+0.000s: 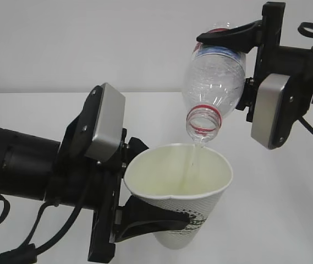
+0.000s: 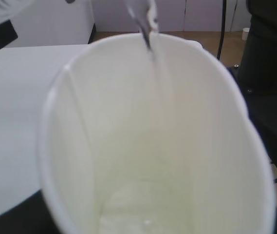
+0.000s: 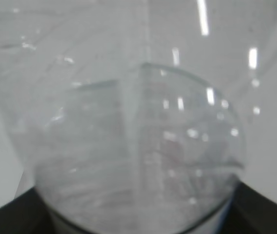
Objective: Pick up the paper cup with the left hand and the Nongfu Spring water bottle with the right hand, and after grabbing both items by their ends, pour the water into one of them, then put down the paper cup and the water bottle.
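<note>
Here, the scene line by line:

Paper cup: the paper cup (image 1: 185,190) is held in the air above the white tabletop (image 1: 266,220), tilted so its open mouth faces up and toward the camera; its rim is pressed slightly out of round; the dimpled wall and part of a dark logo show low on its outside; the left wrist view looks straight down into its pale inside (image 2: 153,146).

Left hand: the left hand (image 1: 145,187) reaches in from the left; one black finger wraps the cup's lower wall in front, another sits behind the rim; the fingers are closed on the cup.

Bottle: the Nongfu Spring water bottle (image 1: 214,82) hangs upside down above the cup, tilted, its red-ringed neck just over the far rim, not touching it; the right wrist view shows only its clear ribbed body (image 3: 138,146) close up.

Right hand: the right hand (image 1: 239,60) comes in from the right; a black finger curves over the bottle's raised base end; the fingers grip the bottle there.

Water: the water (image 2: 150,29) falls in a thin stream from the neck into the cup; a little lies pooled at the cup's bottom.
</note>
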Motion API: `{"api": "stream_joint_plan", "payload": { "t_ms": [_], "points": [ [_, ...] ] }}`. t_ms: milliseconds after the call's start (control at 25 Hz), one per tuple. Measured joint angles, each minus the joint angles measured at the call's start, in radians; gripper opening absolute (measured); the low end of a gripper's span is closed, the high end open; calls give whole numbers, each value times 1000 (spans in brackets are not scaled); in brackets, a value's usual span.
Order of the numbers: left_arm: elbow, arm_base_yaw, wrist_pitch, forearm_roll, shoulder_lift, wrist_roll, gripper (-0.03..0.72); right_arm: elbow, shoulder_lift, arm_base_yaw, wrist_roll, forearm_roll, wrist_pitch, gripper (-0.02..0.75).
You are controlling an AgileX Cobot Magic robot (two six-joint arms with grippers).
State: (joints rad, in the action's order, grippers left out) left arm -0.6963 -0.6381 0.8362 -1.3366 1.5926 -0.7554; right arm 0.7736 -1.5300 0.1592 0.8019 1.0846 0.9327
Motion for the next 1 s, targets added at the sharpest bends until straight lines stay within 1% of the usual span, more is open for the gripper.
{"api": "stream_joint_plan", "payload": {
  "t_ms": [1000],
  "points": [
    [0, 0, 35, 0, 0, 0, 459, 0, 2, 0, 2, 2, 2, 484]
  ]
}}
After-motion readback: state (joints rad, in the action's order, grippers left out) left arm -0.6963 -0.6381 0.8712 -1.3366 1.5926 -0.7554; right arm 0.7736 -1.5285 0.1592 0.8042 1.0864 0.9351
